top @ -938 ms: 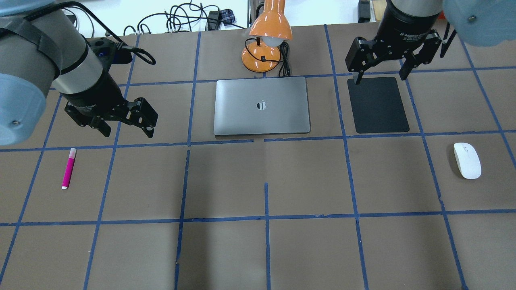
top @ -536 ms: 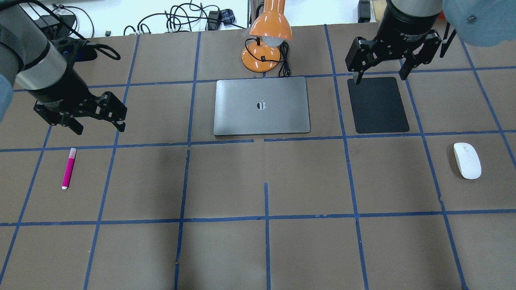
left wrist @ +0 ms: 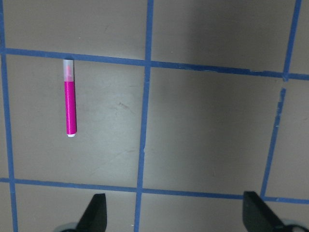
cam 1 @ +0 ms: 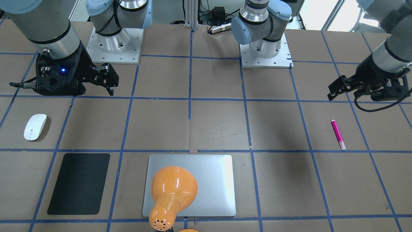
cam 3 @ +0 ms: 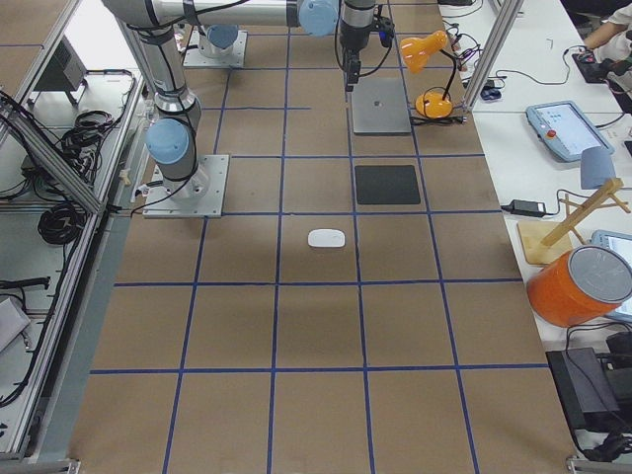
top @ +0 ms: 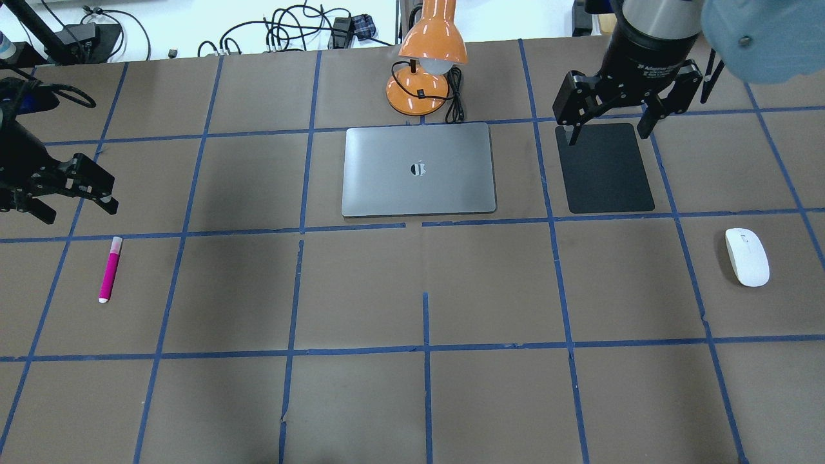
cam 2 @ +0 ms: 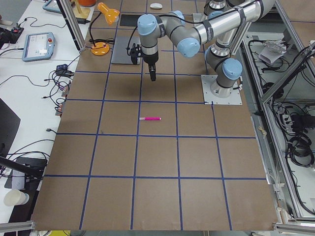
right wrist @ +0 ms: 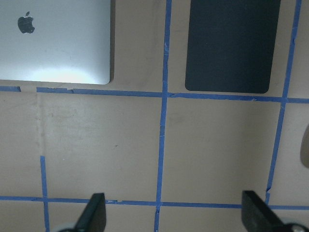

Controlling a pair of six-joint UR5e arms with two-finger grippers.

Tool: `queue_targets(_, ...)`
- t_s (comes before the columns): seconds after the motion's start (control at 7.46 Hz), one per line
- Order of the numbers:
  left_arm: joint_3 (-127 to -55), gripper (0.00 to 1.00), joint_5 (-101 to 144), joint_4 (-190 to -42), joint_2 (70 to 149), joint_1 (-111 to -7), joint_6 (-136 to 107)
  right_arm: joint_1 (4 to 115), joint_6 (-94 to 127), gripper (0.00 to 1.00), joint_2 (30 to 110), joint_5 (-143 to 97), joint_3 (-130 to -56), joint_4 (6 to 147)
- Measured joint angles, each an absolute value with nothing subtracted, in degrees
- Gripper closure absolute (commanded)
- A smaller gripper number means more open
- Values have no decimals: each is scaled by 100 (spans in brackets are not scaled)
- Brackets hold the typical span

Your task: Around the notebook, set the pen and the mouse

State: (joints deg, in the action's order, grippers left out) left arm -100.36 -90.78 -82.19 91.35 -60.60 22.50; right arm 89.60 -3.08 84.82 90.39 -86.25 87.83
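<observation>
left gripper (top: 76,211), jaws spread, has shifted outward toward the table's left edge. right gripper (top: 608,134), jaws spread, hangs short of the near edge of the black mat (top: 606,177). notebook (top: 387,183) lies centrally, the mat near its right. mouse (top: 747,256) lies far right and pen (top: 109,269) far left, both well apart from the notebook.

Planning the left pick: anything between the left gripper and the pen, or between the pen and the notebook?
Nothing visible. Only bare table lies between the open left gripper and the pen, and between the pen and the notebook. The orange lamp stands at the notebook's far side, off that path.
</observation>
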Motion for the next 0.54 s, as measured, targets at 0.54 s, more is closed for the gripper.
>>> queue_targets(0.54, -10523, 0, -9334, -6323, 10017, -5400, 3706, 8394, -1167, 0, 8468, 9111, -9037, 8934)
